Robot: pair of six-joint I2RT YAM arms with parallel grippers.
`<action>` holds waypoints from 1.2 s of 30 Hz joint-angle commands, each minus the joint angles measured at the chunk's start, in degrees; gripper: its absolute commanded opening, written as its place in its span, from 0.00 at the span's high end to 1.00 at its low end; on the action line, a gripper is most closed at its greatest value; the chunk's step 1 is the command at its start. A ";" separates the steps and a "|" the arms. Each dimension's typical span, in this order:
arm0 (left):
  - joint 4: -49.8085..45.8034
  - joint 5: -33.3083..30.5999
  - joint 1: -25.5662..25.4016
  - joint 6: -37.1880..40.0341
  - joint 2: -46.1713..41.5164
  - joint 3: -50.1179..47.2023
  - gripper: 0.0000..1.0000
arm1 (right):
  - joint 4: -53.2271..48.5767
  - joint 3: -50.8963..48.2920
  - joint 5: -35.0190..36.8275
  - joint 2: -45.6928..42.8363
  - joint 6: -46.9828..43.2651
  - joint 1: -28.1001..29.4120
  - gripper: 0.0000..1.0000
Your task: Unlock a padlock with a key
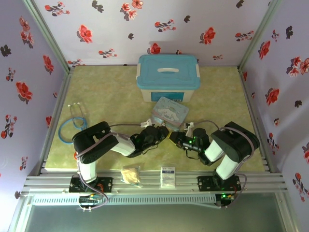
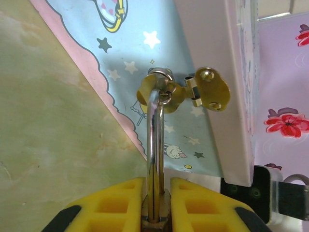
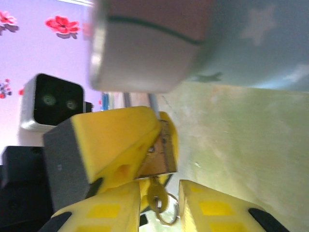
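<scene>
Clenched on the padlock (image 3: 160, 155), the left gripper (image 2: 157, 193) has its jaws pinching the small brass body at the foot of the silver shackle (image 2: 154, 130). The shackle runs up through the brass hasp (image 2: 210, 89) on the blue cartoon tin (image 1: 169, 112). I judge that grip is there to keep the lock from swinging on the hasp, with its keyhole end turned toward the other arm. The right gripper (image 3: 159, 205) comes in from the right with its jaws parted. They sit one on each side of the key (image 3: 155, 195) without squeezing it, and a gap shows on the far side of the key's head. The key appears to be seated in the underside of the lock body, its little ring (image 3: 169, 215) dangling. All of this sits mid-table (image 1: 111, 96), just near of the tin, with the padlock right at the tips of both grippers. From here the shackle looks closed, so the lock seems not yet sprung.
</scene>
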 commanded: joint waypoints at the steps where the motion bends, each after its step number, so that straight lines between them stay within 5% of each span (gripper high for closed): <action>1: 1.41 -1.24 -0.22 0.09 -0.39 -0.91 0.99 | -9.28 1.30 3.19 -3.04 -4.35 0.83 0.74; 4: -1.13 -1.23 -0.23 0.41 -1.22 -0.35 1.00 | -19.53 1.93 6.84 -9.85 -8.08 1.99 0.73; 9: -10.69 -0.88 -0.27 2.14 -3.27 2.40 1.00 | -60.56 11.03 24.11 -29.53 -24.83 10.95 0.65; 13: -13.74 1.15 0.08 2.03 -3.03 4.11 1.00 | -71.28 12.93 28.48 -34.46 -30.68 11.28 0.64; 29: -13.24 4.70 0.00 0.42 -4.13 4.65 1.00 | -73.37 23.65 33.15 -22.00 -40.39 18.50 0.67; 36: -11.63 6.05 -0.17 -2.02 -3.79 3.65 1.00 | -67.33 23.74 44.71 -20.00 -40.54 22.41 0.71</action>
